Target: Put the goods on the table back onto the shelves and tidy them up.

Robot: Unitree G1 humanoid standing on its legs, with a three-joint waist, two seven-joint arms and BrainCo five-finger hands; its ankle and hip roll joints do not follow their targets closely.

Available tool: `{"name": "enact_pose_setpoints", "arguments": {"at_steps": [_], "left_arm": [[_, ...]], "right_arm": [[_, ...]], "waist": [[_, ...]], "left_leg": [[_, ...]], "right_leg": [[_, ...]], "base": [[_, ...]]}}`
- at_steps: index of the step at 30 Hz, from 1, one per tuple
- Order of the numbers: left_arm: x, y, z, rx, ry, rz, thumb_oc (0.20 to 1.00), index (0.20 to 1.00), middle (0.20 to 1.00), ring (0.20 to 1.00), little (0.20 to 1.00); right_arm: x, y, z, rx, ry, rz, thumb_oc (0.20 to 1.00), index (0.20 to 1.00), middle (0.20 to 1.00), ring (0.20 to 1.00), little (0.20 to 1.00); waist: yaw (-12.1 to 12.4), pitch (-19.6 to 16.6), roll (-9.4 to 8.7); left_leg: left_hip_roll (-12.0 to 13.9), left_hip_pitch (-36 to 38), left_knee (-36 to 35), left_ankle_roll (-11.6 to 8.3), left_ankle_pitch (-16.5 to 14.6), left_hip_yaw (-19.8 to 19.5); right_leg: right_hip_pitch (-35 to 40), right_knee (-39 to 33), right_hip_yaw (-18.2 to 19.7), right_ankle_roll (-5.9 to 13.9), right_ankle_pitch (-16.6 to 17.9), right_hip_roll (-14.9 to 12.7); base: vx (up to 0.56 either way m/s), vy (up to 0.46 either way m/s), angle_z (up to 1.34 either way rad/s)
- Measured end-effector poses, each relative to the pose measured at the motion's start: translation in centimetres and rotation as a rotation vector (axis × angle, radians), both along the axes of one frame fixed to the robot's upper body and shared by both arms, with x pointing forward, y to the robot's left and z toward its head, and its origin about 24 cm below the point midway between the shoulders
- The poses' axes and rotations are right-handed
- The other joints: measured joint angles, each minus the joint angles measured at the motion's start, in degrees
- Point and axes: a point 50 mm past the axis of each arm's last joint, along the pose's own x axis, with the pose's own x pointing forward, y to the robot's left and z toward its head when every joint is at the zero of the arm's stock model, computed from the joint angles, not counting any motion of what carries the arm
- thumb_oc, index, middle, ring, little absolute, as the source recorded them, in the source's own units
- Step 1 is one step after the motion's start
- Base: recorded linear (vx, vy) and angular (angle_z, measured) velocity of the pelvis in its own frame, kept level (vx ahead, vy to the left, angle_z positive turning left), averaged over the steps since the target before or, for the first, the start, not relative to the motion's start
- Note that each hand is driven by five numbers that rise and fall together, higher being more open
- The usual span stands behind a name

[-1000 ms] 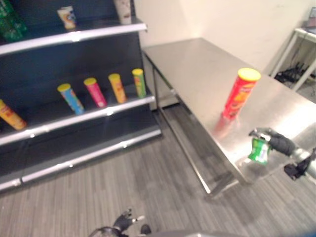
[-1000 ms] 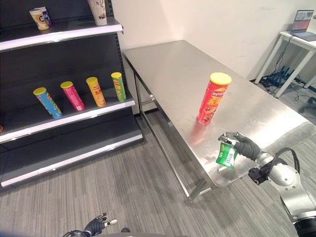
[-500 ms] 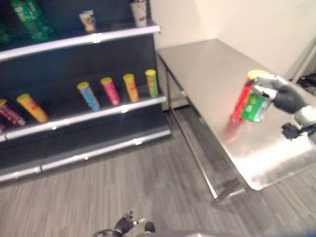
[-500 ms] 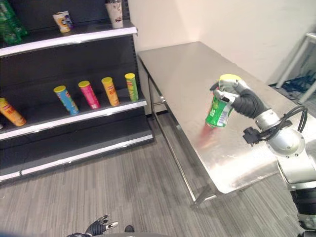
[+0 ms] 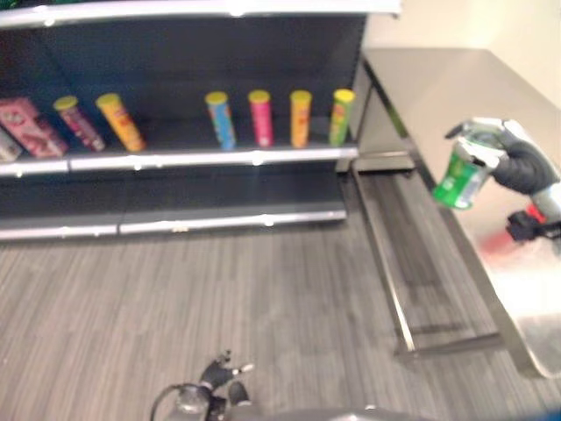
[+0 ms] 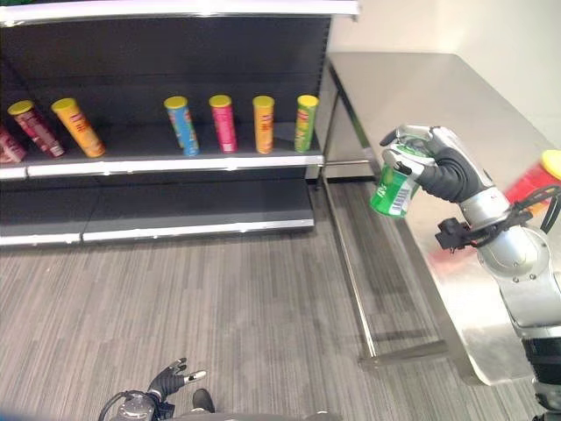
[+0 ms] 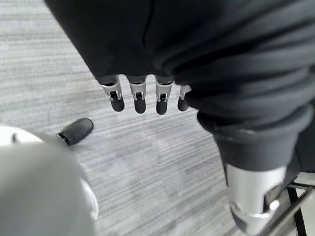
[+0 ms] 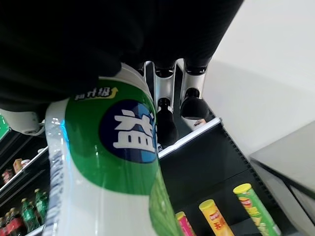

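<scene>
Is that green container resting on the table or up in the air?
In the air: the right hand grips the green container above the floor, beside the table.

Right hand (image 6: 443, 167) raised with fingers curled round a load; left hand (image 6: 166, 381) hangs low, fingers relaxed

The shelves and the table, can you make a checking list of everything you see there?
Surface: steel table, bare where it shows.
Job's things: green container held in the air beside the table's edge; red tube at the far right.
Clutter: nothing seen.
Hands: right hand, fingers curled round the green container; left hand low over the floor, fingers straight.
Cables: black cables loop at the robot's wrists.
Surroundings: dark shelves with a row of upright tubes, blue, pink, orange and green; grey striped floor.
</scene>
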Motion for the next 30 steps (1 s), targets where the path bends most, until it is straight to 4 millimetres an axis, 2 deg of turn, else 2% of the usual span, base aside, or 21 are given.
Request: {"name": "enact_pose_setpoints", "arguments": {"at_steps": [1,2,4,6,7,8,9,10,11,12,13,14,15,16,20,24,26,27,28,29,30], "left_arm": [[0.1,-0.1,0.0,-0.003,-0.006,0.000,1.000,1.000,1.000,1.000,1.000],[0.4,1.3,0.4,0.044,0.000,-0.022,1.000,1.000,1.000,1.000,1.000],[0.7,1.1,0.5,0.046,-0.013,-0.035,1.000,1.000,1.000,1.000,1.000],[1.2,2.0,0.9,0.073,-0.031,-0.029,1.000,1.000,1.000,1.000,1.000],[1.3,2.1,1.0,0.080,-0.032,-0.026,1.000,1.000,1.000,1.000,1.000],[1.7,2.1,1.1,0.078,-0.039,-0.029,1.000,1.000,1.000,1.000,1.000],[1.9,2.0,1.1,0.076,-0.043,-0.021,1.000,1.000,1.000,1.000,1.000],[2.1,2.1,1.1,0.077,-0.044,-0.016,1.000,1.000,1.000,1.000,1.000],[2.1,2.2,1.1,0.080,-0.040,-0.013,1.000,1.000,1.000,1.000,1.000],[1.8,2.0,0.9,0.076,-0.030,-0.016,1.000,1.000,1.000,1.000,1.000],[1.8,2.0,0.9,0.075,-0.028,-0.018,1.000,1.000,1.000,1.000,1.000],[2.0,1.7,0.9,0.072,-0.030,-0.020,1.000,1.000,1.000,1.000,1.000],[2.2,-0.1,0.6,0.023,-0.038,-0.041,1.000,1.000,1.000,1.000,1.000],[2.0,-1.1,0.3,-0.005,-0.031,-0.042,1.000,1.000,1.000,1.000,1.000],[0.9,-3.0,-0.3,-0.064,-0.006,-0.048,1.000,1.000,1.000,1.000,1.000],[1.7,-2.4,0.0,-0.034,-0.023,-0.076,1.000,1.000,1.000,1.000,1.000],[2.9,-3.0,0.4,-0.047,-0.051,-0.092,1.000,1.000,1.000,1.000,1.000],[3.1,-2.8,0.5,-0.045,-0.058,-0.095,1.000,1.000,1.000,1.000,1.000],[3.3,-2.6,0.6,-0.042,-0.060,-0.085,1.000,1.000,1.000,1.000,1.000],[3.2,-2.4,0.5,-0.031,-0.056,-0.096,1.000,1.000,1.000,1.000,1.000],[3.2,-2.8,0.5,-0.041,-0.057,-0.099,1.000,1.000,1.000,1.000,1.000]], "right_arm": [[0.0,0.2,0.1,-0.004,-0.003,0.007,0.200,0.200,0.200,0.200,0.200],[0.1,0.5,0.5,-0.014,-0.033,0.005,0.200,0.200,0.200,0.200,0.200],[0.4,0.9,1.4,-0.023,-0.070,0.009,0.200,0.200,0.200,0.200,0.200],[0.4,1.0,1.3,-0.043,-0.060,0.011,0.200,0.200,0.200,0.200,0.200],[0.5,1.1,1.2,-0.051,-0.053,0.011,0.200,0.200,0.200,0.200,0.200],[0.5,0.9,0.9,-0.055,-0.038,0.003,0.200,0.200,0.200,0.200,0.200],[0.3,0.7,0.4,-0.058,-0.017,-0.004,0.200,0.200,0.200,0.200,0.200],[0.2,0.6,0.2,-0.061,-0.007,-0.007,0.200,0.200,0.200,0.200,0.200],[0.0,0.5,0.1,-0.060,-0.004,-0.012,0.200,0.200,0.200,0.200,0.200],[-0.1,0.4,0.5,-0.056,-0.023,-0.019,0.200,0.200,0.200,0.200,0.200],[-0.1,0.2,0.6,-0.048,-0.032,-0.023,0.200,0.200,0.200,0.200,0.200],[-0.4,-0.3,0.9,-0.019,-0.063,-0.048,0.200,0.200,0.200,0.200,0.200],[-0.7,-1.1,1.7,-0.021,-0.095,-0.089,0.200,0.200,0.200,0.200,0.200],[-0.8,-1.5,2.0,-0.021,-0.111,-0.105,0.200,0.200,0.200,0.200,0.200],[-1.0,-2.6,2.0,-0.049,-0.098,-0.168,0.200,0.200,0.200,0.200,0.200],[-1.0,-2.7,1.9,-0.060,-0.088,-0.177,0.200,0.200,0.200,0.200,0.200],[-1.1,-2.7,2.6,-0.104,-0.092,-0.178,0.200,0.200,0.200,0.200,0.200],[-1.4,-2.2,3.4,-0.145,-0.117,-0.162,0.200,0.200,0.200,0.200,0.200],[-1.4,-2.1,3.8,-0.144,-0.137,-0.153,0.200,0.200,0.200,0.200,0.200],[-1.5,-2.0,4.1,-0.156,-0.142,-0.154,0.200,0.200,0.200,0.200,0.200],[-1.5,-1.8,4.7,-0.179,-0.154,-0.150,0.200,0.200,0.200,0.200,0.200]], "waist": [[0.44,0.12,0.96],[0.96,0.35,-0.19],[0.59,-0.13,1.25],[0.40,0.04,0.61],[0.09,0.41,0.79],[-0.90,0.88,1.41],[-1.23,0.92,1.77],[-1.36,1.16,1.91],[-1.91,1.31,1.95],[-3.12,1.28,0.38],[-3.36,1.23,-0.01],[-4.39,0.90,-1.19],[-5.18,0.78,0.01],[-4.49,0.95,0.40],[-5.33,1.09,3.22],[-6.83,1.85,3.29],[-6.66,3.35,5.11],[-6.80,3.30,5.44],[-7.27,3.49,4.76],[-8.14,3.01,4.72],[-8.12,2.81,5.46]], "left_leg": [[0.14,0.08,-0.13,0.42,-0.19,0.19],[-2.29,-0.84,1.52,2.05,-1.66,0.83],[-3.45,-0.33,-0.21,3.27,-2.23,1.86],[-4.99,-0.19,-0.22,4.66,-3.12,2.03],[-5.17,-0.06,-0.23,5.02,-3.25,1.93],[-4.61,0.28,-0.26,5.74,-3.50,1.12],[-3.46,0.67,-0.28,6.06,-3.76,1.03],[-2.87,1.14,-0.54,6.13,-3.91,1.04],[-2.78,1.48,-0.66,5.93,-4.09,0.71],[-3.67,2.11,-0.66,5.32,-4.54,-0.40],[-3.75,2.10,-0.68,5.19,-4.64,-0.60],[-4.00,1.97,-0.69,4.55,-5.04,-2.37],[-4.01,2.08,-0.64,3.86,-4.89,-3.47],[-4.04,2.11,-0.04,3.67,-4.77,-3.43],[-4.37,3.91,-0.15,1.72,-5.18,-3.96],[-5.69,5.30,-0.20,2.03,-5.55,-7.08],[-4.66,6.62,-0.20,3.75,-7.10,-10.10],[-4.74,6.41,-0.17,4.14,-8.30,-10.94],[-5.03,6.11,0.02,3.22,-9.22,-11.97],[-5.12,6.04,-0.09,3.54,-9.07,-13.68],[-4.52,5.99,0.09,3.56,-9.11,-14.13]], "right_leg": [[-0.69,-0.89,0.46,1.16,-1.62,0.22],[-1.91,1.57,0.19,0.99,2.64,-1.27],[-5.41,4.72,2.41,0.84,3.66,-3.47],[-6.20,5.18,4.67,1.41,5.21,-4.31],[-8.27,9.35,7.21,1.64,5.32,-4.77],[-12.76,16.28,12.87,2.64,3.76,-4.26],[-14.37,15.43,20.38,4.06,-1.38,-0.55],[-14.99,11.19,23.86,4.61,-3.11,2.31],[-15.11,6.97,24.22,4.41,-3.10,4.07],[-15.66,-1.75,22.47,3.27,-1.21,6.34],[-15.85,-3.30,21.91,3.54,-0.91,6.81],[-15.50,-5.56,21.97,1.96,2.15,7.88],[-13.63,-7.39,19.74,2.19,3.15,8.25],[-13.33,-7.95,19.45,2.19,3.15,8.33],[-10.70,-6.55,16.89,0.97,3.47,8.10],[-9.50,-3.61,15.04,1.77,2.38,6.13],[-13.93,6.58,14.34,3.40,-1.55,5.65],[-16.81,6.30,14.44,3.83,-3.71,6.40],[-16.66,6.46,14.30,3.06,-3.45,6.70],[-16.31,6.63,14.54,1.48,-3.01,6.88],[-15.62,6.82,13.45,1.09,-3.48,7.37]], "base": [[0.19,0.696,0.03],[0.09,0.313,-0.02],[0.07,0.206,-0.16],[0.11,0.200,-0.18],[0.16,0.183,0.05],[0.17,0.149,0.10],[0.11,0.087,0.08],[0.10,0.063,0.06],[0.22,0.057,0.24],[0.23,0.061,0.35],[0.24,0.033,0.57],[0.15,0.019,0.84],[0.24,0.027,0.76],[0.26,0.029,0.54],[0.27,0.002,0.24],[0.31,-0.081,0.30],[0.26,-0.151,0.18],[0.33,-0.246,0.37],[0.41,-0.335,0.67],[0.28,-0.264,0.68],[0.23,-0.278,0.68]]}}
